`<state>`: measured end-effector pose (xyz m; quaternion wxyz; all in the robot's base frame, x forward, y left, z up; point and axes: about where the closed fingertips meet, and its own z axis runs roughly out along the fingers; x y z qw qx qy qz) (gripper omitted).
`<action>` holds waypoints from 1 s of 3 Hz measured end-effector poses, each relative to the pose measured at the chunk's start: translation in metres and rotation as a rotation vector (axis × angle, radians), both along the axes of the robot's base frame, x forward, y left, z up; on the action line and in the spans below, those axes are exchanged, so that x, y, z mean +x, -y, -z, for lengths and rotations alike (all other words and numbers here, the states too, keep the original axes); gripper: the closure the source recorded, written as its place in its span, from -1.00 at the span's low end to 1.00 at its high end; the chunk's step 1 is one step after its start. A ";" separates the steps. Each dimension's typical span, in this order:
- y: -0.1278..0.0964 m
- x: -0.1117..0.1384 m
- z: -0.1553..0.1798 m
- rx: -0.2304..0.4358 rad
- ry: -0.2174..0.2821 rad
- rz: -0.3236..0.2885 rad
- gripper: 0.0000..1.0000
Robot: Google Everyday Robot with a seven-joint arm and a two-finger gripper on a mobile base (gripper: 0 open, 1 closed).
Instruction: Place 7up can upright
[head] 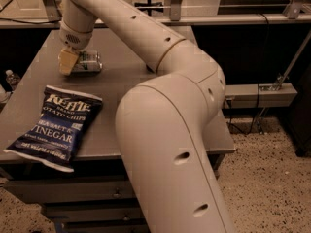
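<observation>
The tool (67, 65) touches the toppled 7up can (90, 62), chip bag (56, 126) near on table (121, 74).

The 7up can (89, 62) lies on its side on the grey table (112, 84), toward ten o'clock of the view, its length running from nine to three o'clock. The gripper (67, 62) hangs from the white arm (165, 144) at the can's nine o'clock end, touching it or just beside it. A dark blue Kettle sea salt and vinegar chip bag (56, 127) lies flat at the can's seven o'clock, apart from it.
</observation>
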<state>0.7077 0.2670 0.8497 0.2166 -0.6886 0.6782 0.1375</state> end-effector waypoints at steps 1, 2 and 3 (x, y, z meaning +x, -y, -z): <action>-0.001 0.000 -0.029 0.134 0.000 0.025 0.73; 0.009 -0.008 -0.074 0.334 0.019 0.073 1.00; 0.024 -0.035 -0.093 0.499 -0.002 0.109 1.00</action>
